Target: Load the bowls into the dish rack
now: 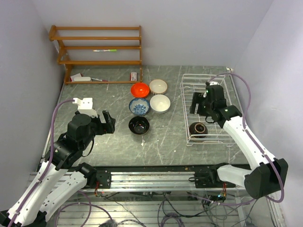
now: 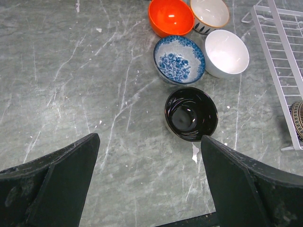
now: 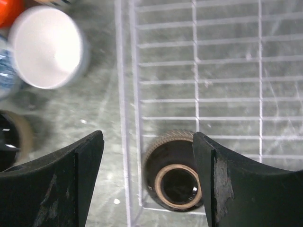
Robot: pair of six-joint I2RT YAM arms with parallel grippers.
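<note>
Above the dish rack [image 3: 195, 71], right jaws: spread wide, holding nothing.
In the rack's near left corner: brown bowl [image 3: 175, 179], upside down, foot ring up.
Left of the rack, left jaws: spread, empty, over the counter [image 2: 71, 71].
Just ahead of them: black bowl [image 2: 191, 113], upright.
Beyond it, also left of the rack: blue-patterned bowl [image 2: 179, 59], white bowl [image 2: 226, 53], orange bowl [image 2: 170, 16], cream bowl [image 2: 209, 12], clustered.
Handling: probably glazed, rigid, slick, chippable, fairly light.
Hold: pinch the rim wall, one jaw inside, one outside.

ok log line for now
brown ribbed bowl: inverted in white wire rack | right gripper: open above rack | left gripper: open
</note>
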